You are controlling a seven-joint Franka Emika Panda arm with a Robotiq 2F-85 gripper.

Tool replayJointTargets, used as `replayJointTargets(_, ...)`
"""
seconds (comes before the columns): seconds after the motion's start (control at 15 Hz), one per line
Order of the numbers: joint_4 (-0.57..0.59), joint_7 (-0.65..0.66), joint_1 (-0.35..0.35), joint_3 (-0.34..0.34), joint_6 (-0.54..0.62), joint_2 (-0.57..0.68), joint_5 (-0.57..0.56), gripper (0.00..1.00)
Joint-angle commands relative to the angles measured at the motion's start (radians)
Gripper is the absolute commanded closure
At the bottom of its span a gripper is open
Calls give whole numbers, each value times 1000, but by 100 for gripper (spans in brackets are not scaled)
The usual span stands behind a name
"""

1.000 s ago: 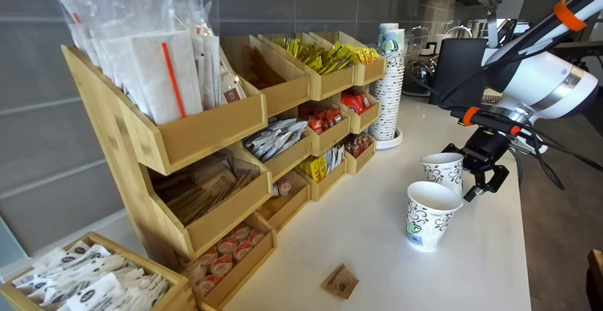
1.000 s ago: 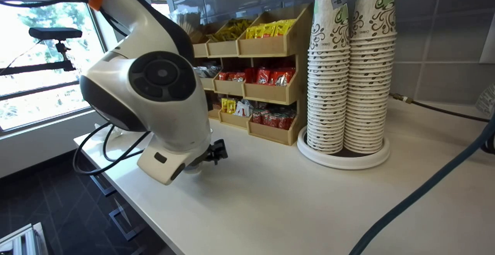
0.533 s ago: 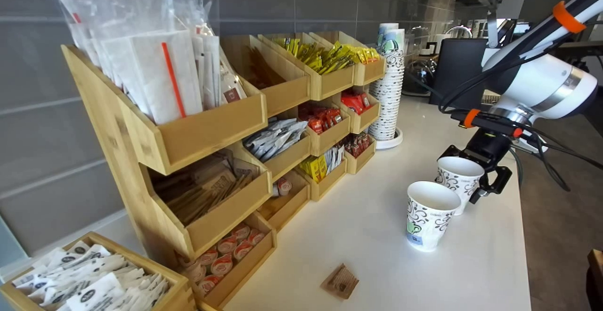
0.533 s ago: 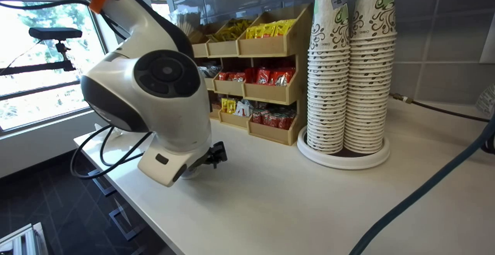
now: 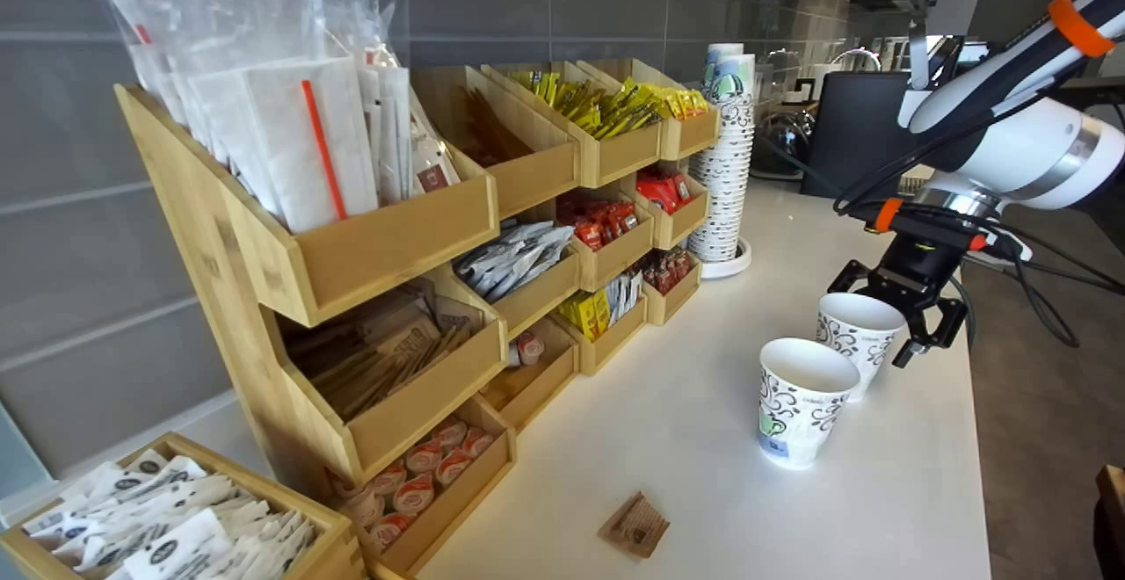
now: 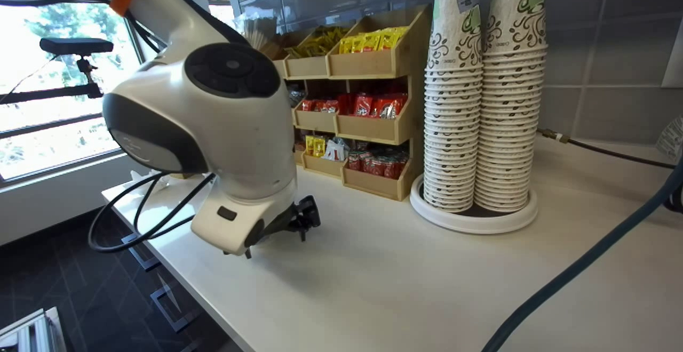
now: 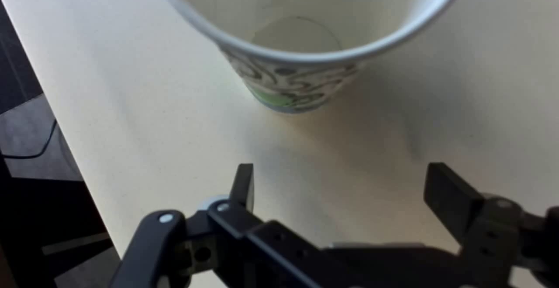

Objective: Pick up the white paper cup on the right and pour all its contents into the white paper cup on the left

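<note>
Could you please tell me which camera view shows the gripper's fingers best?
The wrist view: both fingers show there, standing clearly apart, with the counter seen between them. In both exterior views they show only in part, with a paper cup or the arm itself in the way.

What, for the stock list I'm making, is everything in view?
Front cup: one, white, on counter
Rear cup: one, white, beyond front cup
Cup stacks: two, patterned white, on round base
Organiser: one, tan, by wall
Bagged packets: several, white, organiser top
Small packets: many, yellow, red, silver, brown, in organiser
Lidded tubs: several, orange-white, organiser bottom
Box: one, tan, beside organiser
Sachets: many, white, in box
Loose packet: one, brown, on counter
Counter: one, white, beneath cups
Hose: one, blue, foreground
Mounted device: one, black, before window
Arm: one, white-black, above counter
Gripper: one, black, open, near rear cup
</note>
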Motion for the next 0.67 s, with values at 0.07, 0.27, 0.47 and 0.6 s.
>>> replayJointTargets(0.07,8,94,-32,-2,-42,-128,-182,0)
replayJointTargets(0.27,30,152,-50,14,-87,-209,-327,0)
replayJointTargets(0.47,59,139,-48,39,-152,-295,-411,0)
replayJointTargets(0.6,78,109,-38,57,-193,-345,-428,0)
